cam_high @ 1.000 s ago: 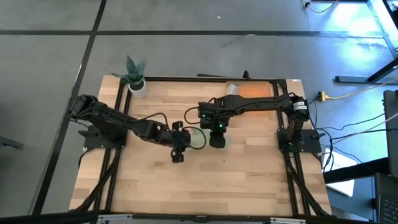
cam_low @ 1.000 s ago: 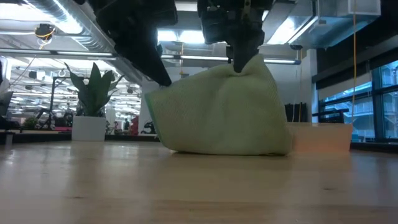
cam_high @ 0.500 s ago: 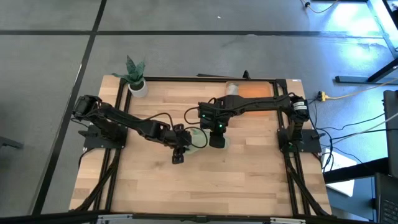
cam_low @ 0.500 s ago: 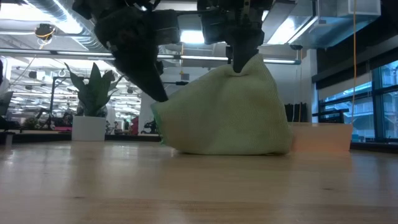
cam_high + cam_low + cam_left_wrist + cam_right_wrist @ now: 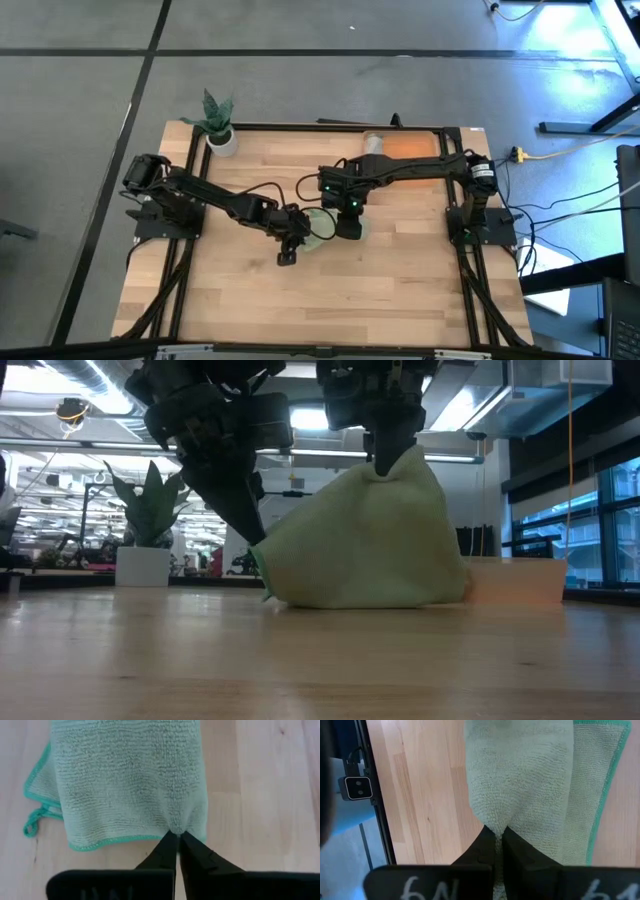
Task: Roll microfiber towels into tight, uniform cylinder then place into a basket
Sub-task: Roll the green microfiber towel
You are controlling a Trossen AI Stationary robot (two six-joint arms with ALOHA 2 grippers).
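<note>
We are pinching the soft, limp green towel (image 5: 365,540) by its edges, both jaws closed on cloth, mid-surface (image 5: 400,290).

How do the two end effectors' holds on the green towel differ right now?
The right end effector pinches the green towel at its raised peak, holding it up like a tent; the left end effector pinches its low edge, near the table. The right one hangs nearly vertical, the left slants in. Both are shut on the towel.
</note>
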